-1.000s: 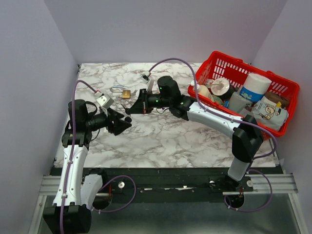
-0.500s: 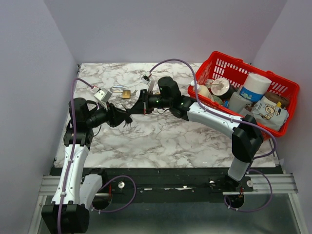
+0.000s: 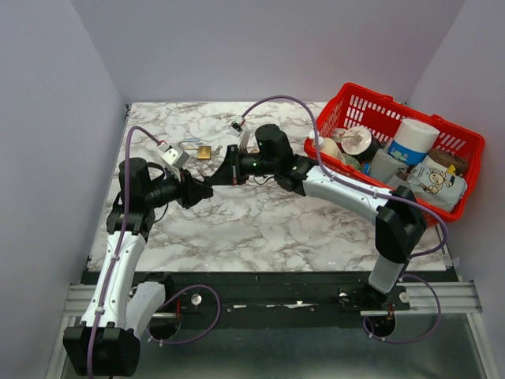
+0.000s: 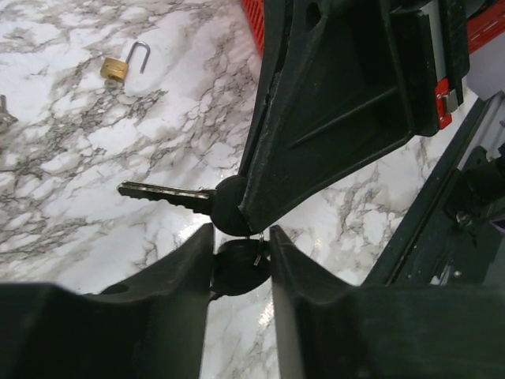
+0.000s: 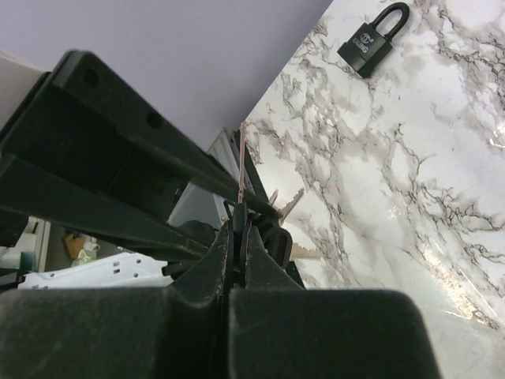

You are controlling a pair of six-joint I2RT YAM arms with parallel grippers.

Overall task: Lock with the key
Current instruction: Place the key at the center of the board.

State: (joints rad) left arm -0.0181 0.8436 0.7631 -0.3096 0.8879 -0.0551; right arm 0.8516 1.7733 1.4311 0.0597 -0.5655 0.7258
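So, you're early on: your right gripper (image 5: 238, 223) pinches the key (image 4: 162, 192) by its black head above the marble table (image 4: 71, 150), and your left gripper (image 4: 239, 260) is closing on the second key (image 4: 237, 274) hanging beneath. The brass padlock (image 4: 117, 68) lies well apart, shackle open, nothing inserted yet.

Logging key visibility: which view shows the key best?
Left wrist: the key shows its whole toothed blade, black head in the right gripper. Right wrist shows only blade tips; top external buries it between that and the left gripper.
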